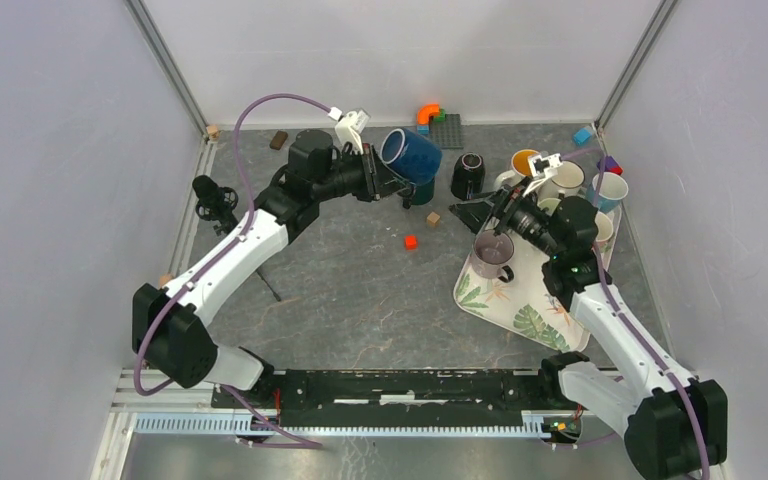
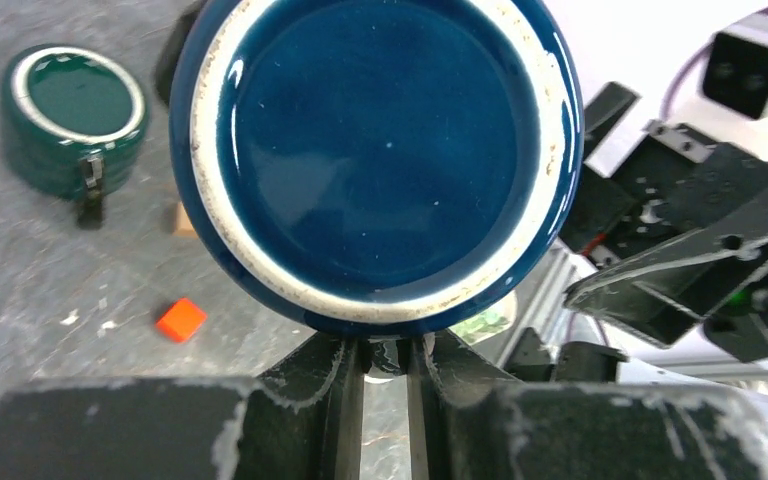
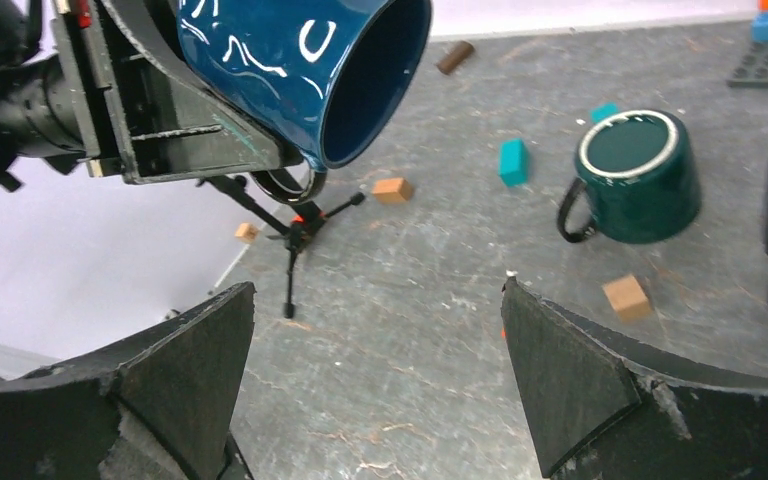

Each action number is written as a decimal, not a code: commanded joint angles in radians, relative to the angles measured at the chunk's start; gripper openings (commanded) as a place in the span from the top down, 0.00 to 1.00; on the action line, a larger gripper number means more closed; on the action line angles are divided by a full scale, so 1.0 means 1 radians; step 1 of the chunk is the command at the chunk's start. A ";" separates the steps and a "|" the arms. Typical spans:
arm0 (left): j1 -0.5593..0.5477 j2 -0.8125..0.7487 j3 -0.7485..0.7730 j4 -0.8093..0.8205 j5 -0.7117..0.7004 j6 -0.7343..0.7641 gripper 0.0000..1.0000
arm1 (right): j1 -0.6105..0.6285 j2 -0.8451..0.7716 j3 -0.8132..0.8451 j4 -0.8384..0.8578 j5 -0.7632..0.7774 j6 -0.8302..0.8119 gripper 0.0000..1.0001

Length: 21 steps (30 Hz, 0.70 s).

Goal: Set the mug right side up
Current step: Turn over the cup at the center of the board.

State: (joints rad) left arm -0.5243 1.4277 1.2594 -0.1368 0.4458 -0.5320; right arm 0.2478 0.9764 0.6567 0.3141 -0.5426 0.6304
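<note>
A dark blue mug [image 1: 412,155] hangs in the air at the back middle of the table, tipped onto its side. My left gripper [image 1: 385,182] is shut on its handle. In the left wrist view the mug's base [image 2: 375,150] with its white unglazed ring faces the camera, just above the closed fingers [image 2: 345,400]. From the right wrist the mug [image 3: 290,60] shows at top left, its mouth pointing right and slightly down. My right gripper [image 1: 490,215] is open and holds nothing, hovering over the table by the tray, with bare tabletop between the fingers in the right wrist view [image 3: 380,310].
A green mug [image 3: 640,175] stands upside down on the table below the blue one. A black mug [image 1: 468,175] stands beside it. A leaf-print tray [image 1: 520,305] at the right carries several mugs. Small blocks [image 1: 410,241] lie scattered; a tripod [image 1: 215,200] stands at the left.
</note>
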 commanded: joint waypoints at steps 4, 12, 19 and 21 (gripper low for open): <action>-0.042 -0.069 0.007 0.275 0.125 -0.143 0.98 | 0.019 -0.010 -0.041 0.257 -0.075 0.140 0.02; -0.052 -0.079 0.021 0.302 0.160 -0.176 0.98 | 0.019 0.024 0.046 0.111 -0.013 0.130 0.02; -0.053 -0.059 0.068 0.275 0.208 -0.197 0.98 | 0.021 0.013 0.130 -0.015 0.003 0.133 0.02; -0.053 -0.061 0.066 0.282 0.209 -0.205 0.98 | 0.022 -0.011 0.128 -0.030 0.016 0.122 0.02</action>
State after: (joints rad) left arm -0.5762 1.4105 1.2545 0.0299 0.6052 -0.6823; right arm 0.2623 1.0069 0.7261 0.3321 -0.5526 0.7692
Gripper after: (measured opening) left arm 0.242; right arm 0.982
